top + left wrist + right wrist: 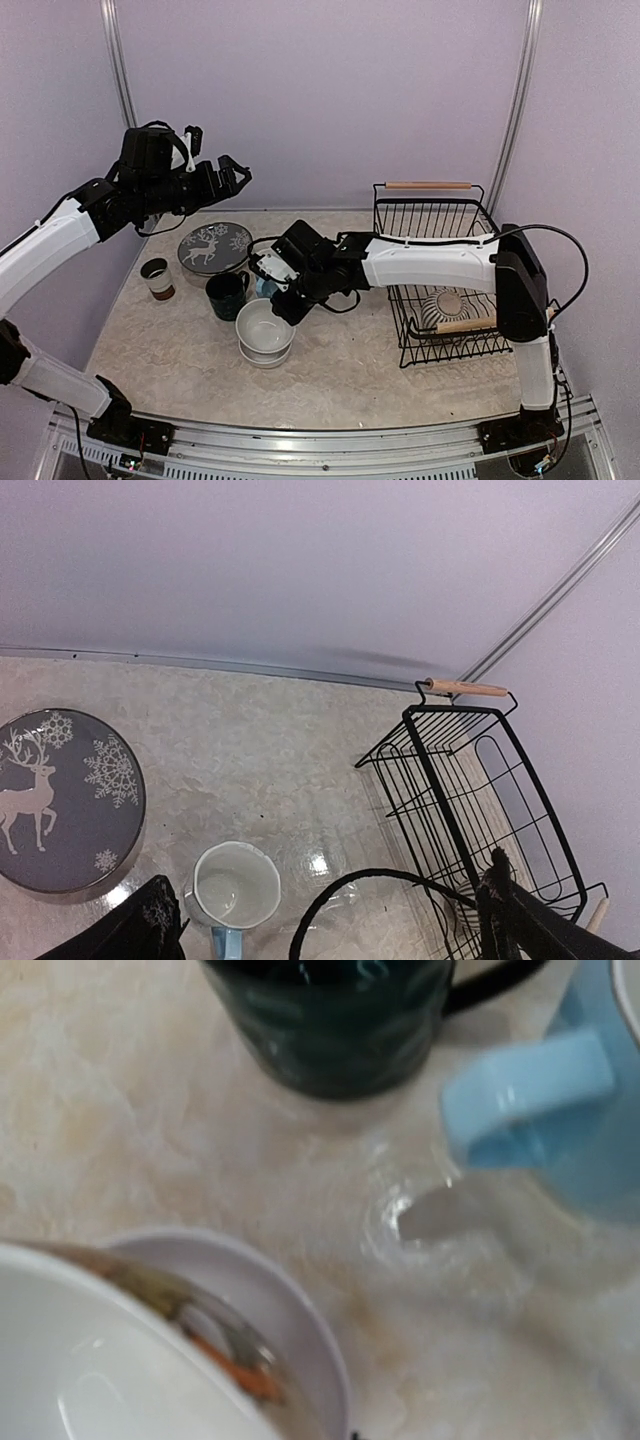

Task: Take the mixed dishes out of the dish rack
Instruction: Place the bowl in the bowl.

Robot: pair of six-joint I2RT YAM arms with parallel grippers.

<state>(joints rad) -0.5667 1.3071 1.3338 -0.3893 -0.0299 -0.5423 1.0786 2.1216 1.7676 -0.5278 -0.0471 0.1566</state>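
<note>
The dish rack [440,215] stands at the right with a striped grey dish [445,307] in its near end. My right gripper [287,303] reaches left and is shut on the rim of the upper white bowl [263,323], which is just above a second white bowl [266,354]. The right wrist view shows that upper bowl [80,1360] very close, but not my fingers. My left gripper [226,177] hangs open and empty high above the deer plate [214,246]. The dark green mug [227,294], light blue mug [235,885] and brown-white cup [157,277] stand on the table.
A black cable [350,895] loops across the left wrist view between mug and dish rack [470,790]. The rack's wooden handles [428,185] stick up at its far and near ends. Purple walls close off the back and both sides.
</note>
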